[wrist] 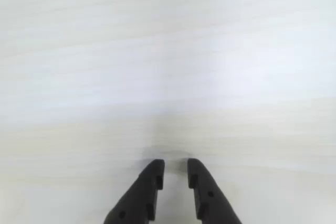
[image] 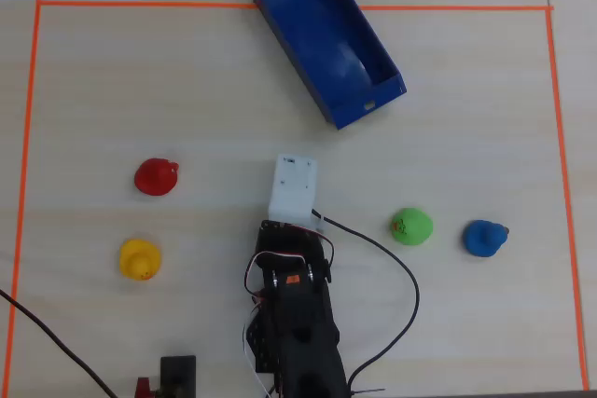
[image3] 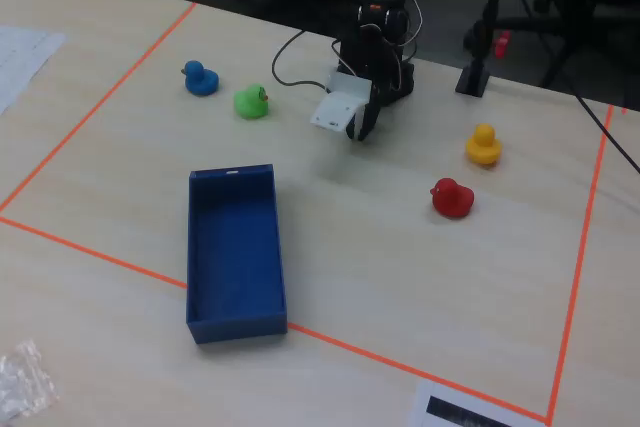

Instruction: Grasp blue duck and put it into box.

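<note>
The blue duck (image: 485, 238) sits on the table at the right in the overhead view and at the far left in the fixed view (image3: 199, 78). The dark blue box (image: 322, 30) lies open and empty at the top centre, and in the foreground of the fixed view (image3: 235, 247). My gripper (wrist: 176, 163) hangs over bare table, its black fingers a narrow gap apart with nothing between them. In the overhead view it is hidden under the white camera mount (image: 292, 188). It points down in the fixed view (image3: 362, 127), well away from the duck and the box.
A green duck (image: 410, 227) sits just left of the blue one. A red duck (image: 156, 176) and a yellow duck (image: 140, 259) sit at the left. Orange tape (image: 28, 137) frames the work area. A black cable (image: 401, 267) loops beside the arm.
</note>
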